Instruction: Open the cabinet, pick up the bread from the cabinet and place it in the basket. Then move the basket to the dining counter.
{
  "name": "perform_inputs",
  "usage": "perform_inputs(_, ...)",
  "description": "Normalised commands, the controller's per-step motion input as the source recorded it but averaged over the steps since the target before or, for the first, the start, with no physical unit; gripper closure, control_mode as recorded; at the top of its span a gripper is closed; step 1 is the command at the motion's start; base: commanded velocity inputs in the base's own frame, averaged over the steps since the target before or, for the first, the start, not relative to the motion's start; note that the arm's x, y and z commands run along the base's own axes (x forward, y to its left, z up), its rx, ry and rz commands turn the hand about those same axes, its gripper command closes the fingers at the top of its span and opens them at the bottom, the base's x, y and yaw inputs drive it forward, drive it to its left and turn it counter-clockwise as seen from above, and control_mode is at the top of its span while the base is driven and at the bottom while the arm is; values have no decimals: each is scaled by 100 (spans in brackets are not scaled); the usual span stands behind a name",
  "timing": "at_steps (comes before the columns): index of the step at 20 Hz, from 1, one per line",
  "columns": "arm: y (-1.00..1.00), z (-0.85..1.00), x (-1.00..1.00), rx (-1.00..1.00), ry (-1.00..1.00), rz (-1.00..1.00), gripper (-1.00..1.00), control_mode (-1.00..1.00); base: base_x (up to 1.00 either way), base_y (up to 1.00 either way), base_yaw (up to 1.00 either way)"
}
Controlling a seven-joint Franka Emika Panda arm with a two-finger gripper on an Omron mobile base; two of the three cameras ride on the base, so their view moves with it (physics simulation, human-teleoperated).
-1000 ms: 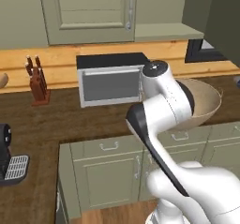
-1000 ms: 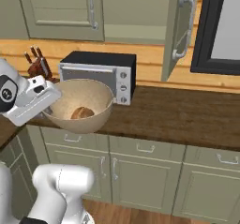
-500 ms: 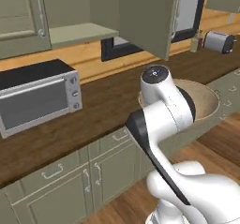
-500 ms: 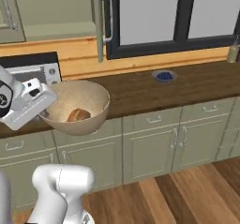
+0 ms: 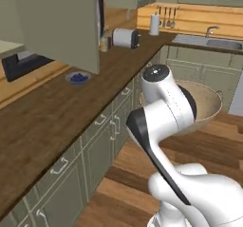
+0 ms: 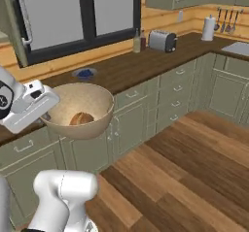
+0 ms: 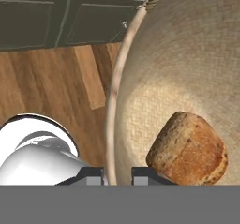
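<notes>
You will find no readable text, label, brand, number or sign on anything in these views.

The basket (image 6: 80,108) is tan with tiny woven speckles, the bread (image 7: 188,149) is golden brown, the floor (image 6: 185,168) striped brown wood

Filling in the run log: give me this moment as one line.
phase: carrying | gripper: shut on basket rim | bread: inside basket | basket: lifted above wood floor
</notes>
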Motion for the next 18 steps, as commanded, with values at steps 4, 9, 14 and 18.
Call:
perform_inputs(4,0,0,0,0,0,0,100,100,10,-63,-69)
perform_inputs(9,0,0,0,0,0,0,100,100,10,-66,-69)
perform_inputs(14,0,0,0,0,0,0,100,100,13,-67,-72)
perform_inputs(18,0,0,0,0,0,0,100,100,13,-62,-72)
